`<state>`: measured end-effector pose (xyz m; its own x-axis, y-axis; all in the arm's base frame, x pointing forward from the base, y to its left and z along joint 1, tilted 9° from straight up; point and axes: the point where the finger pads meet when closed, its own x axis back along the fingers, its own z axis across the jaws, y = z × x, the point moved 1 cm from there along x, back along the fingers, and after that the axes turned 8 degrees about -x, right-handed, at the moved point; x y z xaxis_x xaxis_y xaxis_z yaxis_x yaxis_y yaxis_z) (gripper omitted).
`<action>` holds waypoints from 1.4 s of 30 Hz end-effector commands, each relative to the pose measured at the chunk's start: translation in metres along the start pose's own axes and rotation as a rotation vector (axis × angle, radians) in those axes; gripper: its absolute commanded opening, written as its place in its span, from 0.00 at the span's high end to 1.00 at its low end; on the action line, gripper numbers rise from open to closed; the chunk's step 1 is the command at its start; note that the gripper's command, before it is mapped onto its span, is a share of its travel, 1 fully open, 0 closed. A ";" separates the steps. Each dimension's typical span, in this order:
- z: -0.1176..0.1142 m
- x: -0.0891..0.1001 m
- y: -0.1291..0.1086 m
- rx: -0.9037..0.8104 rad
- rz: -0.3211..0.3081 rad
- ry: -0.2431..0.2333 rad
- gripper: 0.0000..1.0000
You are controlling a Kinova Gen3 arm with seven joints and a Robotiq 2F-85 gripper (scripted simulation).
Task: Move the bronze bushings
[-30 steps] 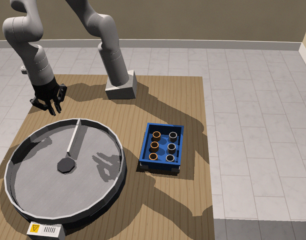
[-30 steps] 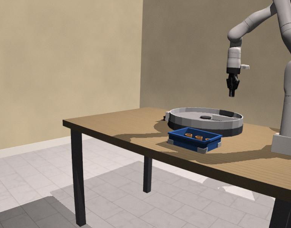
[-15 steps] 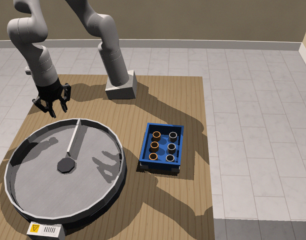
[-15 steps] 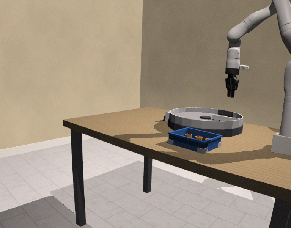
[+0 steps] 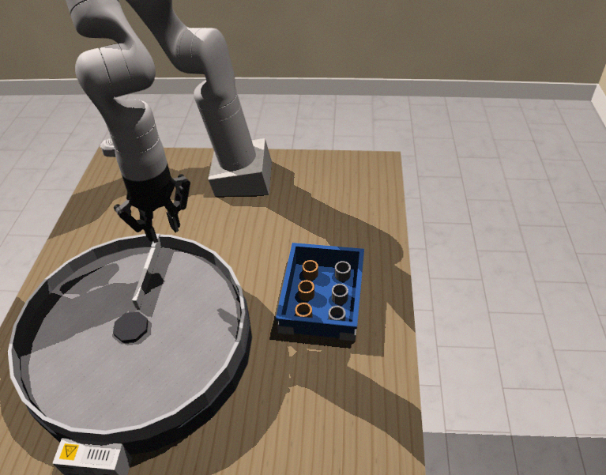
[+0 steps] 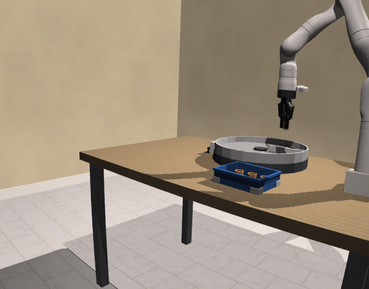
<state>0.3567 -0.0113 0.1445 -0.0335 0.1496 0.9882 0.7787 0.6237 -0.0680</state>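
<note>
Three bronze bushings (image 5: 310,269) (image 5: 305,288) (image 5: 303,310) stand upright in the left column of the blue crate (image 5: 320,289). Three steel bushings (image 5: 343,269) (image 5: 340,292) (image 5: 336,313) stand in its right column. The grey turntable disc (image 5: 91,369) lies left of the crate, with a dark hub (image 5: 130,327) and a raised radial bar (image 5: 147,274). My gripper (image 5: 162,229) hangs above the disc's far rim, fingers apart and empty. In the side view the gripper (image 6: 285,125) is well above the turntable (image 6: 260,151), and the crate (image 6: 247,176) shows bronze bushings (image 6: 238,171).
The turntable has a raised rim all round and a label box (image 5: 88,454) at its front edge. The arm's base (image 5: 240,171) stands at the back of the wooden table. The table's right edge runs just past the crate.
</note>
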 end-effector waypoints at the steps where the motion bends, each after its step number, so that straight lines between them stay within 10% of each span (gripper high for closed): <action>1: 0.034 -0.009 0.022 0.051 0.007 0.009 0.61; 23: 0.187 -0.050 0.124 0.051 0.007 0.009 0.61; 42: 0.212 -0.057 0.141 0.051 0.007 0.008 0.61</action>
<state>0.3360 0.2305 0.0496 -0.0225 0.1482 0.9887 0.7469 0.6599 -0.0819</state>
